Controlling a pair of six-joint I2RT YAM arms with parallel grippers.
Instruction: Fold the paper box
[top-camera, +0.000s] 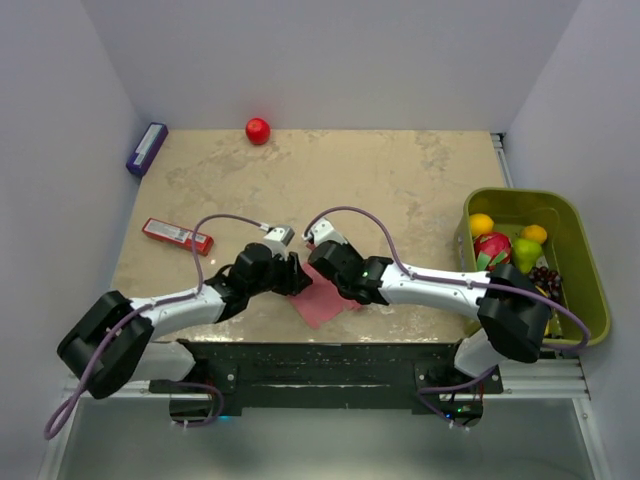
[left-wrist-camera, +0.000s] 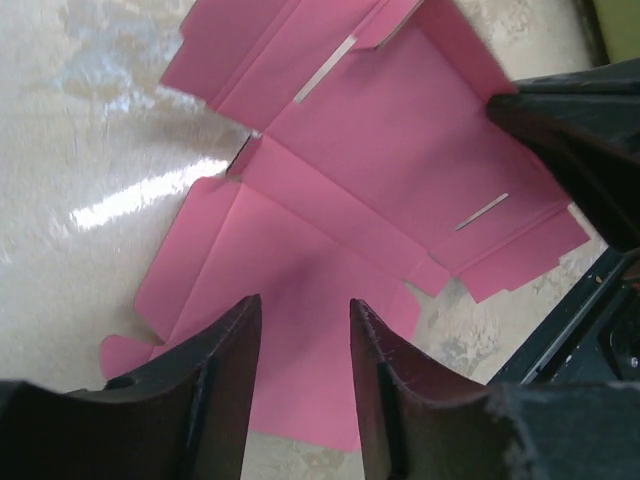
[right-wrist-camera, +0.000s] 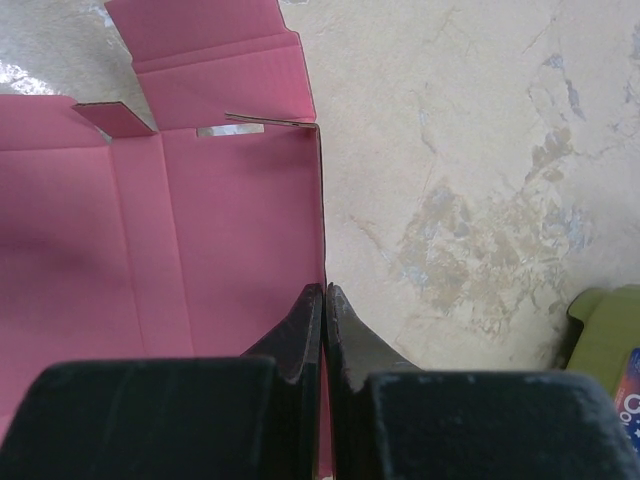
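The paper box is a flat pink die-cut card sheet (top-camera: 325, 300) with creases, slots and tabs, lying near the table's front edge. In the left wrist view the sheet (left-wrist-camera: 380, 160) lies spread under my left gripper (left-wrist-camera: 305, 322), which is open and hovers just over its near panel without gripping it. In the right wrist view my right gripper (right-wrist-camera: 325, 292) is shut on the sheet's right side panel (right-wrist-camera: 230, 230), which is pinched at its edge and stands raised. In the top view both grippers, left (top-camera: 298, 282) and right (top-camera: 332, 284), meet over the sheet.
A narrow red bar packet (top-camera: 178, 236) lies at the left. A purple box (top-camera: 146, 148) and a red ball (top-camera: 258, 130) sit at the back. A green bin (top-camera: 520, 194) with fruit stands at the right, its corner in the right wrist view (right-wrist-camera: 605, 330).
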